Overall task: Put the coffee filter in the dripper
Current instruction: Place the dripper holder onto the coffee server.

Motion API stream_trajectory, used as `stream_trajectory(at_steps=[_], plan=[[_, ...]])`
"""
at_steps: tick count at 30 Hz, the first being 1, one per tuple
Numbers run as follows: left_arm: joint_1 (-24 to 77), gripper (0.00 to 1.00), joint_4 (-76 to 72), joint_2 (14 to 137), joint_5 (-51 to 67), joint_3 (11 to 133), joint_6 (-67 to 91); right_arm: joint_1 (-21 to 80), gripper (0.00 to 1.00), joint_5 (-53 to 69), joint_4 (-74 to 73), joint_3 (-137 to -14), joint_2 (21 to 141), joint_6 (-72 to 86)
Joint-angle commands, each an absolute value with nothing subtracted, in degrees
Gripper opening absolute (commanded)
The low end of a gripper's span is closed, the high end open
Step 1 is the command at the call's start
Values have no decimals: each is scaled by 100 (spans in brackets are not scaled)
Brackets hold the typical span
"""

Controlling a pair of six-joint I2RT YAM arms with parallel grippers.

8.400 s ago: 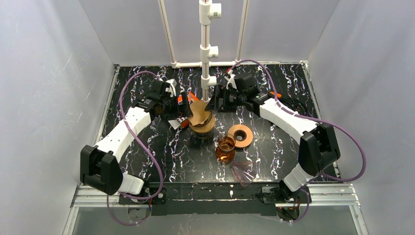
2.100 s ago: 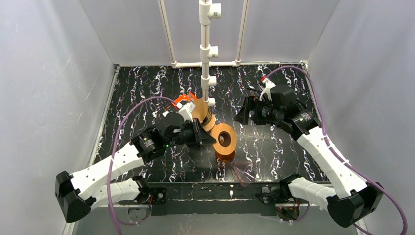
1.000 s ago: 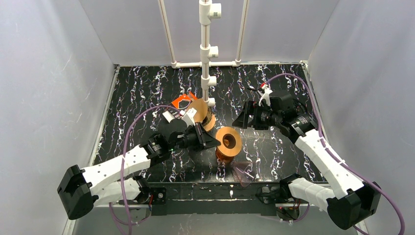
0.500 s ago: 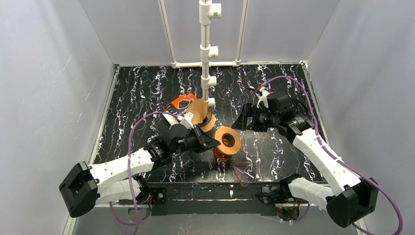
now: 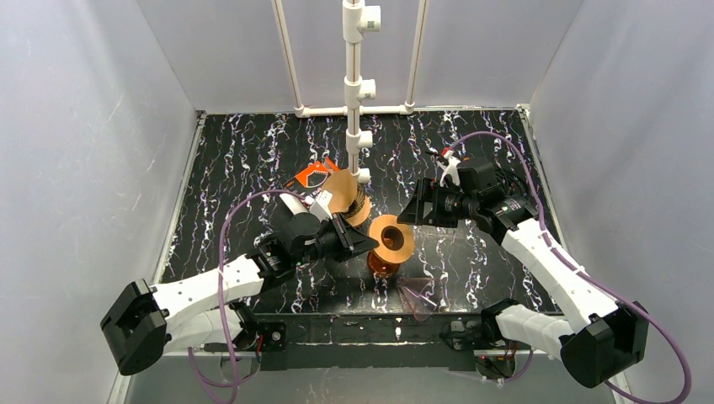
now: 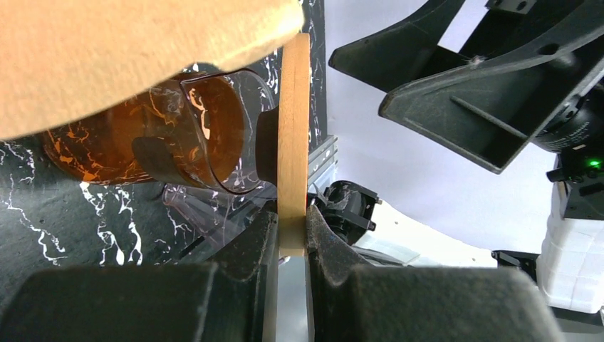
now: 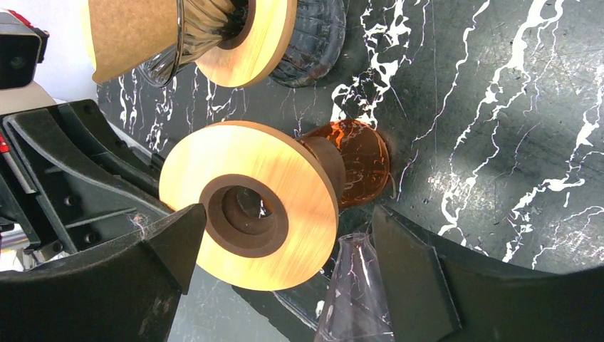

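coffee filter [image 7: 132,30]: one; wooden ring [image 7: 249,203]: two

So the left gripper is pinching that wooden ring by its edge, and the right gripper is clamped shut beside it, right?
Not quite. The right gripper is open, not clamped shut: the right wrist view shows its jaws spread wide, one on either side of the wooden ring. The rest holds: the left gripper does pinch the ring by its edge.
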State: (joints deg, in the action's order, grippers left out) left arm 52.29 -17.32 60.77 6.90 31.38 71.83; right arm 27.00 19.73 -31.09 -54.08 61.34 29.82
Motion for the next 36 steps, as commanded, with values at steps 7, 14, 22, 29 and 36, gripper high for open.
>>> stream_trajectory(at_steps=[7,14,22,29,36], plan=[[5151,0,-2360,5813,564,2849,7346,2673,95,2227,-2826,-5276,6179,2943],[5068,7,-2803,5953,545,2489,7692,2672,95,2220,-2821,-5226,6175,2923],[5062,35,-2805,5925,522,2417,7709,2672,95,2183,-2822,-5222,6187,2913],[5056,48,-2810,6038,687,2448,7709,2672,95,2155,-2825,-5238,6170,2916],[5060,64,-2546,5848,700,2412,7552,2672,95,2117,-2831,-5230,6152,2920]])
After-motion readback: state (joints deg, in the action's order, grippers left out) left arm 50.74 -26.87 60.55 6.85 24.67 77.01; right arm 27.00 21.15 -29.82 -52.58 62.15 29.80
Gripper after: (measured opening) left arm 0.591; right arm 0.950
